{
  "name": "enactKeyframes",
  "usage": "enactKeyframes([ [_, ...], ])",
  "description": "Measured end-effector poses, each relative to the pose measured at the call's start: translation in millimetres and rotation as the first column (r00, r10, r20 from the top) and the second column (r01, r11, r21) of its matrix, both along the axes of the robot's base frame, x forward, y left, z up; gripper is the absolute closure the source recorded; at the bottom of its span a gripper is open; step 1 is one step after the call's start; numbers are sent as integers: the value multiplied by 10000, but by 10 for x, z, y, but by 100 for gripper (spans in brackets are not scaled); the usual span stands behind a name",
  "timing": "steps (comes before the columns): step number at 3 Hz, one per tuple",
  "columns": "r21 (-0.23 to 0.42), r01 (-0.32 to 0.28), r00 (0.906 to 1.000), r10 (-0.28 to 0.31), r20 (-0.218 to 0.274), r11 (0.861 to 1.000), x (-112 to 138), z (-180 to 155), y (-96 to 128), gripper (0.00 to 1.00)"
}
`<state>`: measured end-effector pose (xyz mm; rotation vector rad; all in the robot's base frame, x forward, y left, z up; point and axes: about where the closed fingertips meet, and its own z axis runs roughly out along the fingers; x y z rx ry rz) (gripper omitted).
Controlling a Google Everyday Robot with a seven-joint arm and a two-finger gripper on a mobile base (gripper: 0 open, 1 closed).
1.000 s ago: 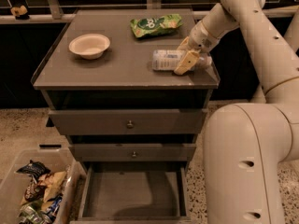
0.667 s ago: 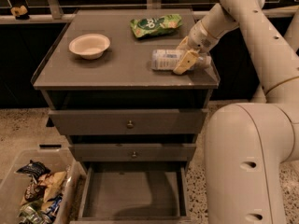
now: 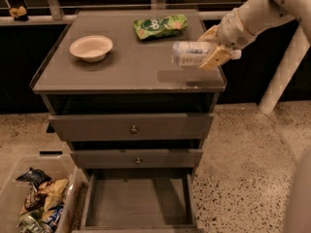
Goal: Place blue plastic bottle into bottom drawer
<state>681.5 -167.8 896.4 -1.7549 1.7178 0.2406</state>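
The blue plastic bottle (image 3: 189, 53) lies on its side in my gripper (image 3: 212, 52), lifted above the right part of the cabinet top (image 3: 121, 74); its shadow falls on the top below it. My gripper is shut on the bottle, with the arm coming in from the upper right. The bottom drawer (image 3: 138, 198) stands pulled open at the foot of the cabinet, its flat grey floor bare.
A beige bowl (image 3: 91, 47) sits on the cabinet top at the left and a green snack bag (image 3: 159, 26) at the back. Two upper drawers with small knobs (image 3: 133, 128) are closed. A clear bin of snack packs (image 3: 36, 203) stands on the floor at the lower left.
The bottle has been lifted off the cabinet top in my gripper. The camera's view of the cabinet has barely shifted.
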Motion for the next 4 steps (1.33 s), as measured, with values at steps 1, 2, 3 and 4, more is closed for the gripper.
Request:
enactKeyframes([
  [1, 530, 71, 9861, -158, 1653, 9986, -472, 478, -90, 100],
  [2, 997, 30, 9678, -279, 2503, 9950, -906, 548, 6, 100],
  [3, 1103, 463, 9786, -672, 1944, 9928, -1204, -108, -65, 100],
  [4, 274, 884, 9955, -892, 311, 9957, -1396, -1248, -41, 100],
])
